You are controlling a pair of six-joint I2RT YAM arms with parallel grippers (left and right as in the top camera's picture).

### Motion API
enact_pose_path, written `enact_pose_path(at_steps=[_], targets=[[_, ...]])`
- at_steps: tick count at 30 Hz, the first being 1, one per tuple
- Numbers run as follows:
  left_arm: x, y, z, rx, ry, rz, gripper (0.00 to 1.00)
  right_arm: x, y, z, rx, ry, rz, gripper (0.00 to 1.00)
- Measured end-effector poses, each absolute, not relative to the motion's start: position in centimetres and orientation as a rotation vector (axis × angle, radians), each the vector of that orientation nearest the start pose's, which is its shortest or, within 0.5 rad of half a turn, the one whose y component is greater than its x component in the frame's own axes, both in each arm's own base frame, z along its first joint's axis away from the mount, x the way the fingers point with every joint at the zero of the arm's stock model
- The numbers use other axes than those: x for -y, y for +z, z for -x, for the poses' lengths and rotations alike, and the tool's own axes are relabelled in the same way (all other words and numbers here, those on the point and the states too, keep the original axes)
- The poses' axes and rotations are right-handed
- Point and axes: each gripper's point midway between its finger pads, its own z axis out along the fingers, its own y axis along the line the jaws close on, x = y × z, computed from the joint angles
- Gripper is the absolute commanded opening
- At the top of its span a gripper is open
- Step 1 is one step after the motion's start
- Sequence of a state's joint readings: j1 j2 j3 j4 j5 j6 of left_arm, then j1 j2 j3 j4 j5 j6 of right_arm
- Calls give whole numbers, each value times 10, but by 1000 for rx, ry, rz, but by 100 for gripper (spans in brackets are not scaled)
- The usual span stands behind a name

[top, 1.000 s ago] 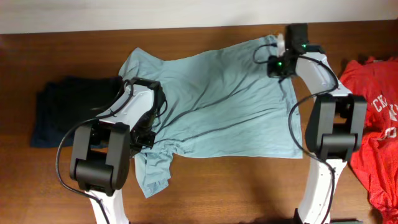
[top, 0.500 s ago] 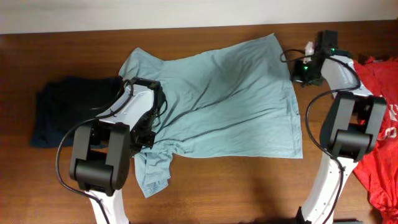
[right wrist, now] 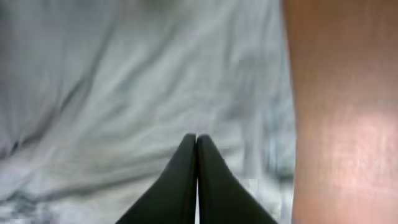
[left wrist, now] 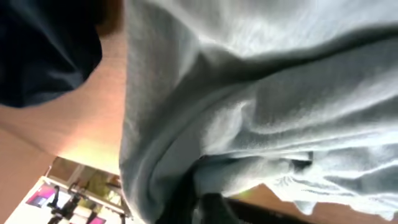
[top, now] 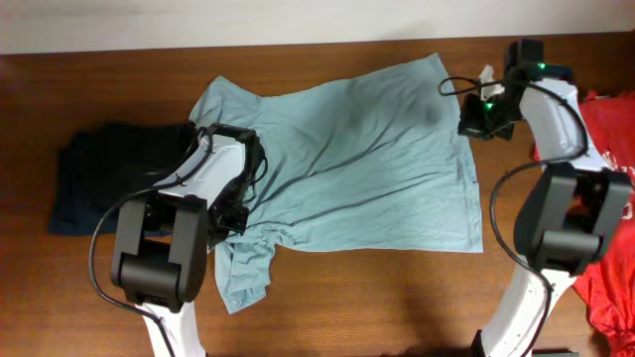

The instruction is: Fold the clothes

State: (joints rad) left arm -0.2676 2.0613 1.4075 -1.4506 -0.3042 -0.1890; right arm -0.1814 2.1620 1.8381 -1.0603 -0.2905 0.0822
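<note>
One end each: right jaws clenched empty over the hem of the grey-blue T-shirt (top: 367, 169), left jaws (state hidden by cloth) at its sleeve.

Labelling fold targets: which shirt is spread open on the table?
The pale grey-blue T-shirt in the middle. The navy shirt at left and the red shirt at right lie bunched.

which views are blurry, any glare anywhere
Overhead: sharp and evenly lit. Right wrist: the pale grey-blue shirt is smeared with blur, and a soft glare patch sits on the wooden table. Left wrist: too close to the shirt, so its folds look soft, and the dark navy shirt is an unfocused mass.
</note>
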Motion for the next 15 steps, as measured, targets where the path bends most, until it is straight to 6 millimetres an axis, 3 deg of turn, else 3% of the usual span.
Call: enact_pose_path(at_steps=[4, 6, 7, 9, 10, 12, 13, 15], targets=[[20, 39, -262, -3488, 714, -261, 17, 31, 83, -450, -2935, 422, -352, 9], [23, 40, -266, -3482, 692, -252, 25, 30, 82, -445, -2955, 426, -357, 13], [24, 43, -270, -3468, 680, -243, 31, 29, 82, -443, -2967, 429, -363, 15], [29, 52, -284, -3420, 630, -213, 58, 28, 81, -435, -2996, 436, -371, 20], [32, 59, -291, -3385, 604, -204, 63, 27, 81, -433, -3006, 439, -376, 21], [41, 80, -321, -3245, 506, -155, 63, 25, 81, -426, -3034, 446, -383, 22], [48, 94, -341, -3153, 436, -148, 56, 25, 81, -424, -3042, 447, -385, 21], [65, 122, -380, -2971, 284, -168, 32, 22, 80, -422, -3053, 449, -383, 21]])
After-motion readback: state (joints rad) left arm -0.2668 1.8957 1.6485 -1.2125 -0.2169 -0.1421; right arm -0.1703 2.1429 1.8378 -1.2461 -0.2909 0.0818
